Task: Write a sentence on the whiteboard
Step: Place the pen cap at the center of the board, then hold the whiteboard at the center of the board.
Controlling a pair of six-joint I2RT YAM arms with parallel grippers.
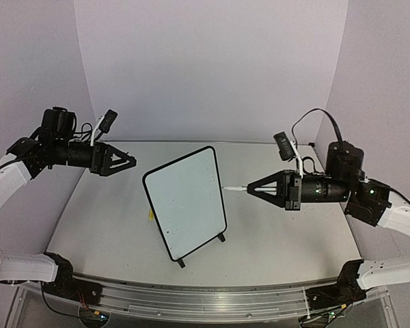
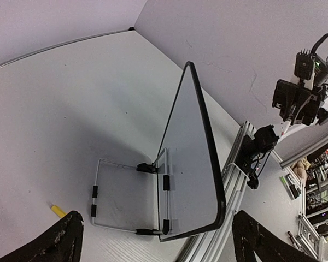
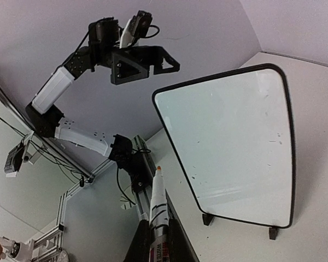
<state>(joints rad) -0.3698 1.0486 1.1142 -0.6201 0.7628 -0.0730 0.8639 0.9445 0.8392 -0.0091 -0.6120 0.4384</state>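
Fingers [image 2: 60, 240] of the left gripper [image 1: 123, 162] stood spread wide with nothing between them. It hung above the table [image 1: 280, 239] to the left of the whiteboard [image 1: 184, 201] and pointed right toward it. From that side it faced only the board's back and the wire stand [image 2: 120, 191] propping it up.

A small yellow piece [image 1: 150, 214], possibly a pen cap, lay on the table just beside the board's left edge.

The whiteboard stood upright on its two black feet near the middle of the table, between the two arms. Its long axis ran up and down, with the top leaning a little backward. Its white face was turned toward the front and the right arm, and was bare apart from a few small specks.

Just off the board's right edge, the tip of a white marker [image 1: 234, 187] pointed left at it, close by but seemingly not touching. The marker's long axis lay roughly level, across the board's upright one. The right gripper [image 1: 254, 189] had its jaws pinched on the marker's barrel, with the tip sticking out ahead of them.

The right arm was therefore the nearer one, and the only one on the writing side. As I judge it, the marker tip would need to travel left and inward across the right frame onto the upper part of the face before any stroke could begin.
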